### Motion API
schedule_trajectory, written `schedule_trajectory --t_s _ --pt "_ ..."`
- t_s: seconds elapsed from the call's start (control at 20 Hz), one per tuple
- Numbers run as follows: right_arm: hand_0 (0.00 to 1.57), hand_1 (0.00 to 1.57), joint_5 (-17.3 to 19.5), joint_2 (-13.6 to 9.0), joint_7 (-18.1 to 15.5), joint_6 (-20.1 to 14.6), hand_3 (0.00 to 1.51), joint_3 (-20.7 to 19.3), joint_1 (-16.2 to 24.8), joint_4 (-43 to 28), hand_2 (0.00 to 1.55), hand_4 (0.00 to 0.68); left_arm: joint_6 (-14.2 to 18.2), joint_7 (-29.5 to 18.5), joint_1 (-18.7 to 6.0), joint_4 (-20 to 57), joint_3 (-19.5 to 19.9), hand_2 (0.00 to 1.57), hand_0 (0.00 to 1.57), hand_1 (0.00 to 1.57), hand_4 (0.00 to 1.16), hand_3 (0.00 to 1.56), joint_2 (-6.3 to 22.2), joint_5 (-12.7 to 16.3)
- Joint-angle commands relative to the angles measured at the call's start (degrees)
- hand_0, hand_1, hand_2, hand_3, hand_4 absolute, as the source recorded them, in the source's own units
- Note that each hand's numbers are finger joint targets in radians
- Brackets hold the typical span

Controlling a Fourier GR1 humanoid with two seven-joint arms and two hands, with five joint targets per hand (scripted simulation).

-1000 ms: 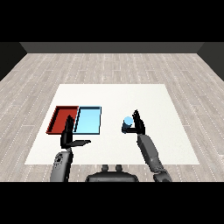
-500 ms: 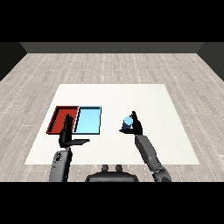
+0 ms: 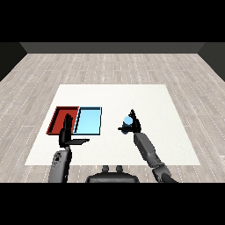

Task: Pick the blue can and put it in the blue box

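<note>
Right now our right hand [image 3: 133, 125] curls round the blue can [image 3: 128, 121], to the right of the light blue tray [image 3: 88, 121]; our left hand [image 3: 67, 132] stands with straight fingers at the trays' near edge. Carrying leftward, we judge the can could overshoot into the red tray [image 3: 59, 121] or strike that idle hand

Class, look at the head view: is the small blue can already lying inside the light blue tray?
No. The small blue can is in the right robot hand, well right of the light blue tray.
</note>
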Motion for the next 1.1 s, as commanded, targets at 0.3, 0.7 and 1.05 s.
schedule_trajectory --t_s 0.3,0.7,1.05 --pt "1.46 1.46 1.3 -1.5 7.6 -8.7 1.42 -0.3 -2.0 -0.3 1.45 0.469 -1.5 -0.2 3.2 -2.2 -0.7 0.0 0.0 0.0 0.0 0.0 0.0 0.7" --pt "1.43 1.43 2.7 0.2 4.9 -11.5 1.37 0.2 -3.3 -0.2 1.44 0.504 -1.4 -0.9 2.2 -1.2 -0.6 0.0 0.0 0.0 0.0 0.0 0.6 0.0" --pt "1.45 1.45 6.2 0.1 3.4 -15.4 1.34 5.8 -1.8 -7.7 1.47 0.486 -3.2 -4.0 3.4 0.2 -1.0 0.0 0.0 0.0 0.0 0.0 0.7 0.7"
